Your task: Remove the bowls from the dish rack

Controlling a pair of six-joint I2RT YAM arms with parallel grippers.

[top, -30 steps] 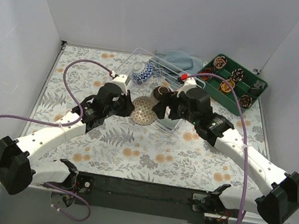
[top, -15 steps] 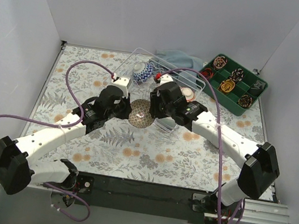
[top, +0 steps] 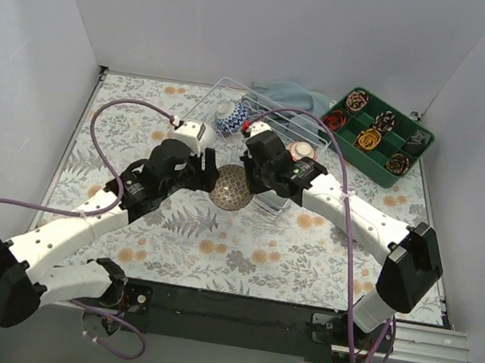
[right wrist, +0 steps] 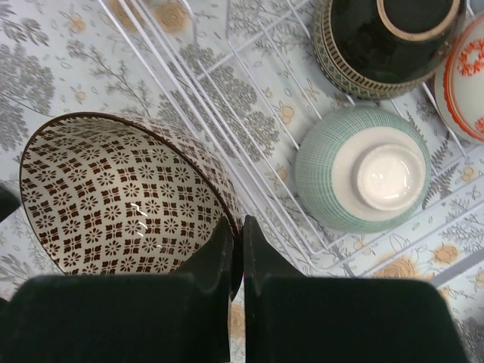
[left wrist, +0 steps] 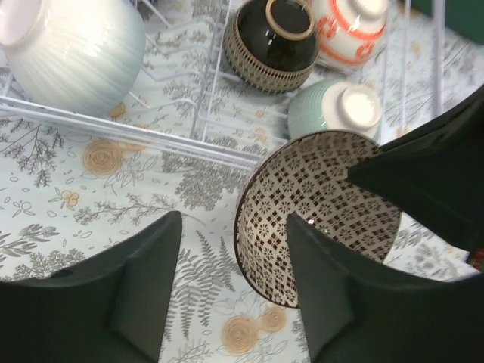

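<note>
A brown-patterned bowl [top: 232, 186] [left wrist: 325, 204] [right wrist: 113, 197] hangs tilted just in front of the white wire dish rack [top: 276, 120] [right wrist: 227, 113]. My right gripper [top: 244, 172] [right wrist: 242, 234] is shut on its rim. My left gripper [top: 209, 165] [left wrist: 233, 218] stands open, with the bowl's other rim edge between its fingers, not pinched. In the rack lie a black bowl [left wrist: 276, 34] [right wrist: 386, 41], a green bowl [left wrist: 344, 110] [right wrist: 363, 174] and a red-and-white bowl [top: 302, 150] [left wrist: 348, 26], all upside down. A blue-and-white bowl [top: 228, 119] sits at the rack's left end.
A green compartmented tray [top: 390, 180] with small items stands at the back right. A blue cloth [top: 285, 94] lies behind the rack. Grey walls close in the floral table [top: 241, 246] on three sides.
My right arm swung in from the right and its gripper shut on the patterned bowl's rim. My left gripper, shut on that bowl before, has opened.
</note>
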